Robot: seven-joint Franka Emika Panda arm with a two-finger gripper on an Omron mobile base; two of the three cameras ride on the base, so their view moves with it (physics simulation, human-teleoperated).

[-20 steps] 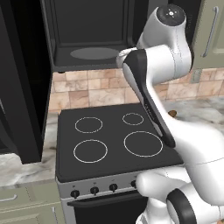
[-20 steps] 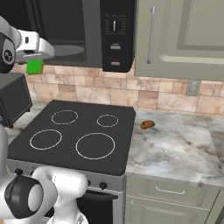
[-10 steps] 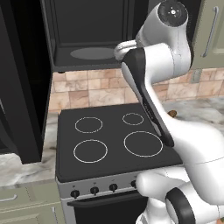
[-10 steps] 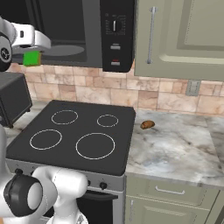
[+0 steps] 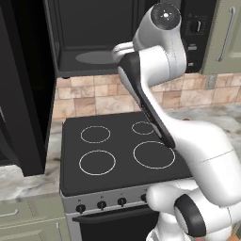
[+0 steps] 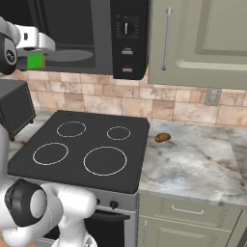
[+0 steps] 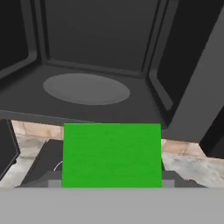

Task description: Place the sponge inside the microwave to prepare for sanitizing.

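Now the sponge (image 6: 34,61) is held up at the open front of the microwave (image 6: 96,34), level with its floor, where half a second ago it was seen slightly lower and further out in the right base view. In the hand view the green block (image 7: 111,155) sits just short of the cavity's front edge, with the round plate (image 7: 86,89) beyond it and a little to the left. The gripper (image 6: 33,57) is closed on the sponge; the fingertips themselves are hidden by it, so only the grip is inferred from the sponge hanging clear of any surface. The door is seen swung open at the left in the left base view. The carry is judged nearly done: what remains is a forward reach over the front edge, then release onto the plate.
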